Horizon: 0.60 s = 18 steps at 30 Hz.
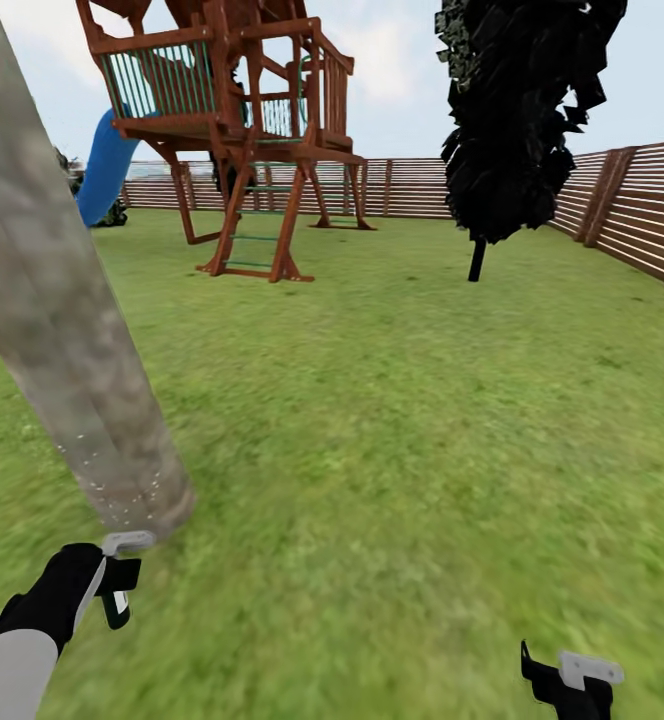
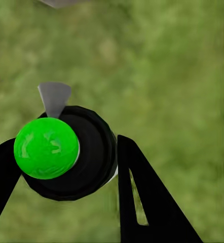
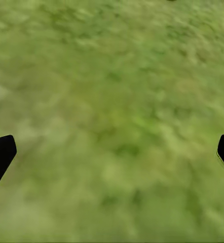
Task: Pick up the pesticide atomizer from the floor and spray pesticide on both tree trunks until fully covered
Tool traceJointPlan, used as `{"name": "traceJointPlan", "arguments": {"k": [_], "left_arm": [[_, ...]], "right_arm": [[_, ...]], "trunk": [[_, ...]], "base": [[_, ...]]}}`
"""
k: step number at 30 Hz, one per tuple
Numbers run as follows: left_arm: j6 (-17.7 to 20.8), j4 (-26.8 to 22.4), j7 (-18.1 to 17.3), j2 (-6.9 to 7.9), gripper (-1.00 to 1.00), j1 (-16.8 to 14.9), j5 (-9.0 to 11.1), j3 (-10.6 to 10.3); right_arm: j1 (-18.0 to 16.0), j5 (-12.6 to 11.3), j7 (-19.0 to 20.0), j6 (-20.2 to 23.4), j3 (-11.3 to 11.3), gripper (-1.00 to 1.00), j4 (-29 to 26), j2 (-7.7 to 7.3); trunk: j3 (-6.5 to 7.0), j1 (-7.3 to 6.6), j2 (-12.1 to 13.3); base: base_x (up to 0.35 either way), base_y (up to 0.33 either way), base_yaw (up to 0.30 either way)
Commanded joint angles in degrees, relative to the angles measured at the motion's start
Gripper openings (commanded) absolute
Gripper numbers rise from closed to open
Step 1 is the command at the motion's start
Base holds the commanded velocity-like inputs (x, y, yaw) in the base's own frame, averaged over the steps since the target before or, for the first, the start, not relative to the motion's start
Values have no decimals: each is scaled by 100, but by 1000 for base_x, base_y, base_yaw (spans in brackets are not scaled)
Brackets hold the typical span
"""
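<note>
Green lawn point(image 1: 392, 420) fills most of the head view, and we see a thick mottled tree trunk point(image 1: 62, 330) leaning across its left side, its base speckled with small pale droplets. Just below that base our left gripper point(image 1: 120, 578) holds something with a light grey tip that points at the trunk. Farther off stand a wooden play tower point(image 1: 242, 120) with a blue slide point(image 1: 102, 165), a dark conifer point(image 1: 517, 110) and the slatted fence point(image 1: 632, 205) along the lawn's far and right edges; our right gripper point(image 1: 572, 680) sits low at the right. From the left wrist, we see the black fingers point(image 2: 152, 202) closed around the pesticide atomizer point(image 2: 66, 152), a black body with a bright green cap and a grey nozzle, above grass. From the right wrist, both fingertips point(image 3: 0, 154) stand wide apart over bare grass, gripping nothing.
</note>
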Motion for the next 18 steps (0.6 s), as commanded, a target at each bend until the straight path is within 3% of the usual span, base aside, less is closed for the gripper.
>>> {"name": "traceJointPlan", "arguments": {"k": [1, 16, 18], "left_arm": [[24, -11, -49, -4, -100, -2, -62, 26], [24, -14, -43, -4, -100, -8, -59, 29], [19, -36, -43, -59, -100, -8, -47, 33]], "right_arm": [[-6, 52, 4, -24, -49, 100, 6, 1], [-6, 53, 10, -24, -45, 100, 15, 8], [-6, 53, 8, -24, -48, 100, 12, 6]], "trunk": [[-5, 1, -2], [-5, 1, -2], [-5, 1, -2]], "base": [[182, -235, 54], [182, -235, 257], [183, -235, 276]]}}
